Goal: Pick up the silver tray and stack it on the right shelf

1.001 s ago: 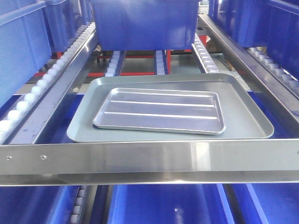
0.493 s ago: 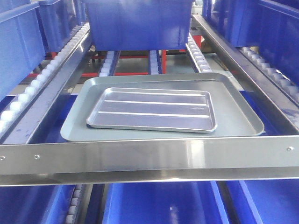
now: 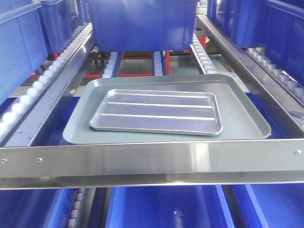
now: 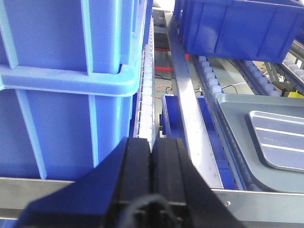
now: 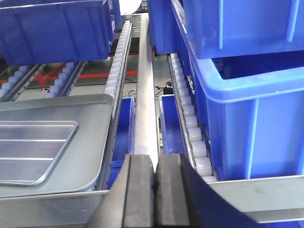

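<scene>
Silver tray (image 3: 156,112) lies inside grey tray (image 3: 242,118) on middle shelf (image 3: 152,159); both grippers' jaws closed, holding nothing.

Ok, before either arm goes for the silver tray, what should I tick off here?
1. Silver tray located: ok, it lies flat inside the grey tray, ridges up.
2. Tray rim free to grab: ok, nothing lies on it.
3. Left gripper ready: not ok, its jaws stand together, off to the tray's left.
4. Right gripper ready: not ok, jaws together, off to the tray's right.
5. Crossbar in the path: not ok, it runs across in front of both trays.
6. Room on the shelf behind: cannot tell, a blue bin sits further back.
</scene>
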